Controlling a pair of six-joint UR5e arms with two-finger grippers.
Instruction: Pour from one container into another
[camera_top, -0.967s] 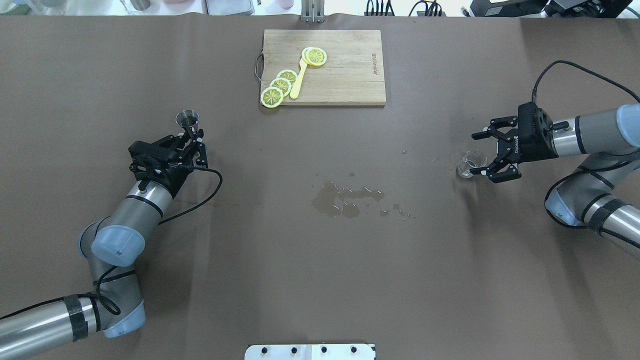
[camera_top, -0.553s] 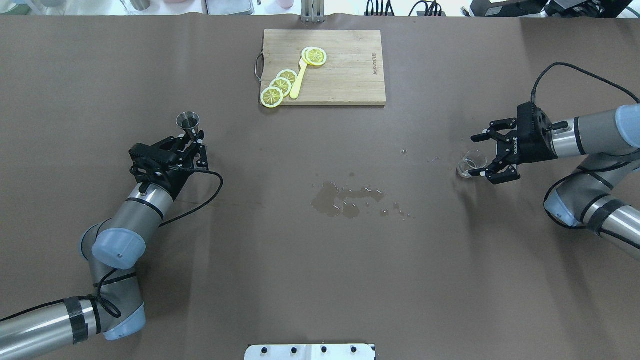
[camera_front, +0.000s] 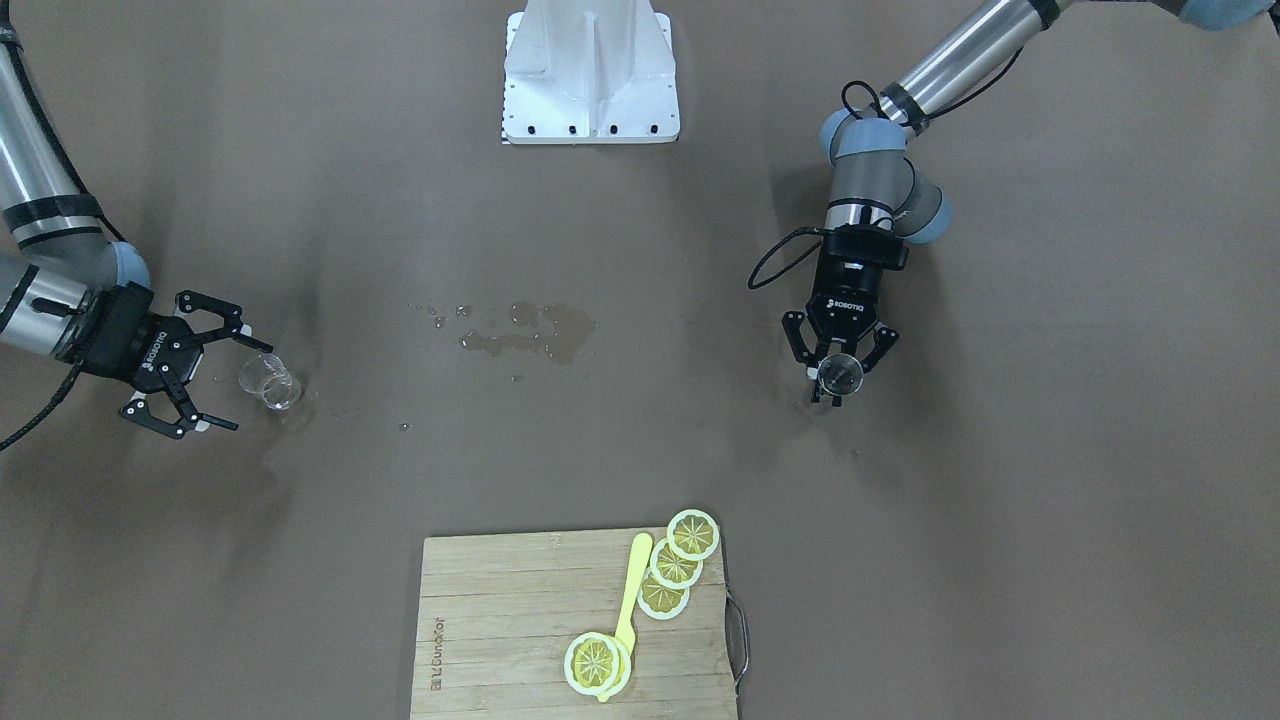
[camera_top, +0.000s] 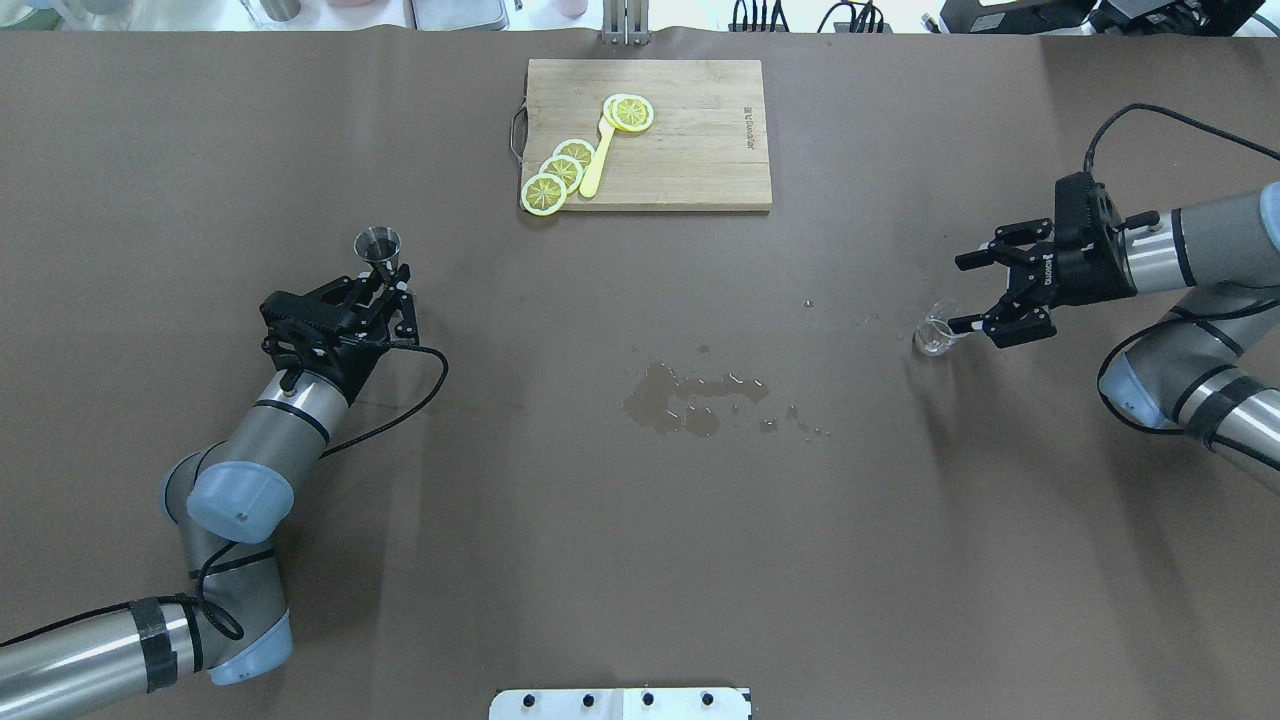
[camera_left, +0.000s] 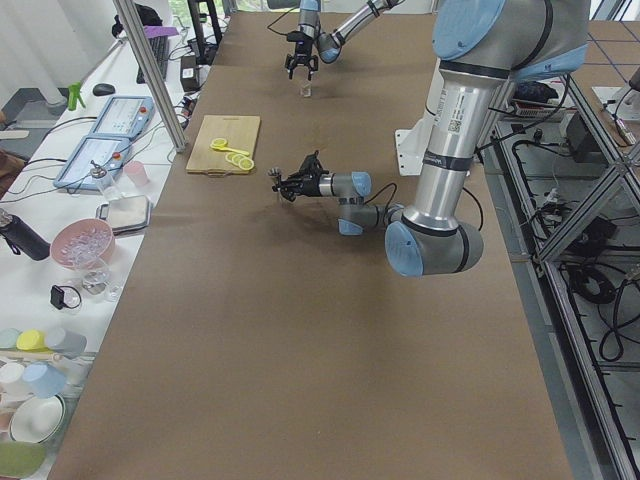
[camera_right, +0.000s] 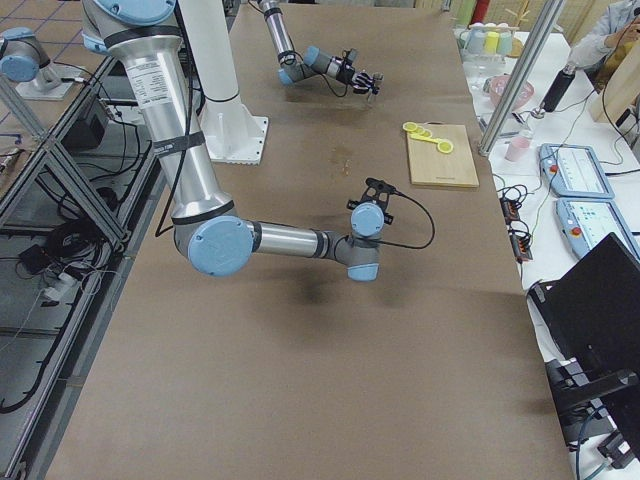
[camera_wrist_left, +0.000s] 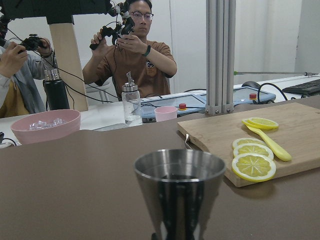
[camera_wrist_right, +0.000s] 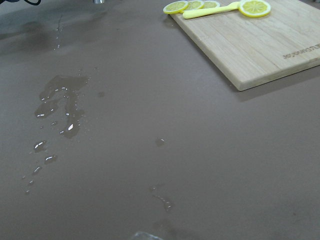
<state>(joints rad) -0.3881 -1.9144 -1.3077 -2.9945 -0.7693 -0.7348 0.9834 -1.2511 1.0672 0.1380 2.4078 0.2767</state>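
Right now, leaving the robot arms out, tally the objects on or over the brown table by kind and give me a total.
Glass beaker: 1
Steel jigger: 1
Cutting board: 1
Lemon slices: 5, two of them overlapping
Yellow utensil: 1
Total: 9

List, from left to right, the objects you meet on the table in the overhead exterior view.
steel jigger → cutting board → glass beaker
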